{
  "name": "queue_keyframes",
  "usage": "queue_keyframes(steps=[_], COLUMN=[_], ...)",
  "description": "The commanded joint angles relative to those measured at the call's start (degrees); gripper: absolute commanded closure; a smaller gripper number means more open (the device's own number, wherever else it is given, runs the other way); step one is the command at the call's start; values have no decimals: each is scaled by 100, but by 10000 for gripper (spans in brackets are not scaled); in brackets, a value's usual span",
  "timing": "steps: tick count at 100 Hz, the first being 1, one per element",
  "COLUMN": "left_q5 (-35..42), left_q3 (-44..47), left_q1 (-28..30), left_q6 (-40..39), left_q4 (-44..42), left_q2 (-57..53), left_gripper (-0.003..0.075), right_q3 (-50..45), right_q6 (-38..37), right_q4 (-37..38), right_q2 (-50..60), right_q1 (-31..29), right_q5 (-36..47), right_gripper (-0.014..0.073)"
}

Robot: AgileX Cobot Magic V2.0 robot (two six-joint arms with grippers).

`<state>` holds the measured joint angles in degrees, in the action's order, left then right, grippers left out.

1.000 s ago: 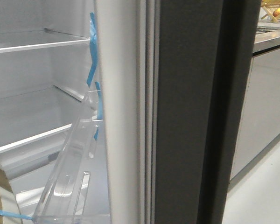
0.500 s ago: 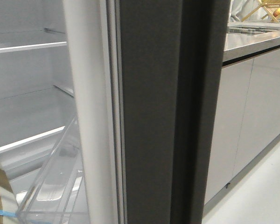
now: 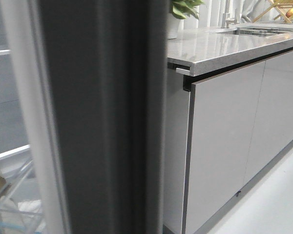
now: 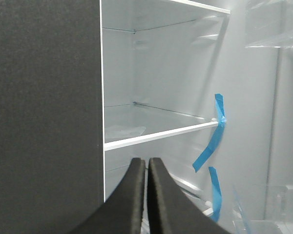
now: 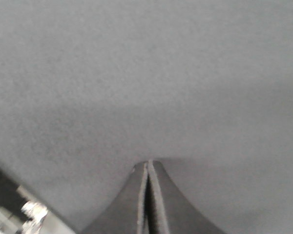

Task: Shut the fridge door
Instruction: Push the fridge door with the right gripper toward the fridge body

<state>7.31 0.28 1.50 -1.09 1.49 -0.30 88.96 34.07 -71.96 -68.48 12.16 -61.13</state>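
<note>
Front view: you see the fridge door (image 3: 102, 117) edge-on, dark grey and blurred, filling the left half of the frame, its pale seal (image 3: 31, 122) running down the left side. Right of it stand glossy grey cabinet fronts (image 3: 224, 141) under a stone counter (image 3: 219, 46), with a potted plant (image 3: 178, 14) and a sink (image 3: 256, 31) further back. Neither gripper shows here.

Left wrist view gives you the clearest look at the fridge interior (image 4: 176, 87): white glass shelves (image 4: 161, 134), blue tape strips (image 4: 212, 141), and a dark matte panel (image 4: 44, 117) on one side. The left gripper (image 4: 146, 168) has its fingers pressed together, nothing between them.

Right wrist view: a matte grey surface, the door's face, fills most of the frame. The right gripper (image 5: 147, 168) is closed and empty, its tips right at that surface; you cannot tell whether they touch.

No readable writing or brand in any view.
</note>
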Motion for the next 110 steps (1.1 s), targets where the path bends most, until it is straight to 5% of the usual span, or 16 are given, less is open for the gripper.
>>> queue_keyframes(steps=[1, 58, 110], left_q5=[415, 415, 415], left_q3=[201, 201, 201], left_q1=[-8, -8, -8], left_q6=[-25, -25, -25], left_q4=[23, 23, 23], left_q2=[-61, -61, -61], left_gripper=[740, 740, 740], right_q3=[245, 858, 1851], right_q6=[150, 897, 1169], right_q4=[-310, -217, 609], right_q2=[-54, -1100, -2416], right_q1=[156, 968, 1873], right_q5=[378, 1067, 1875], right_gripper=[639, 639, 639])
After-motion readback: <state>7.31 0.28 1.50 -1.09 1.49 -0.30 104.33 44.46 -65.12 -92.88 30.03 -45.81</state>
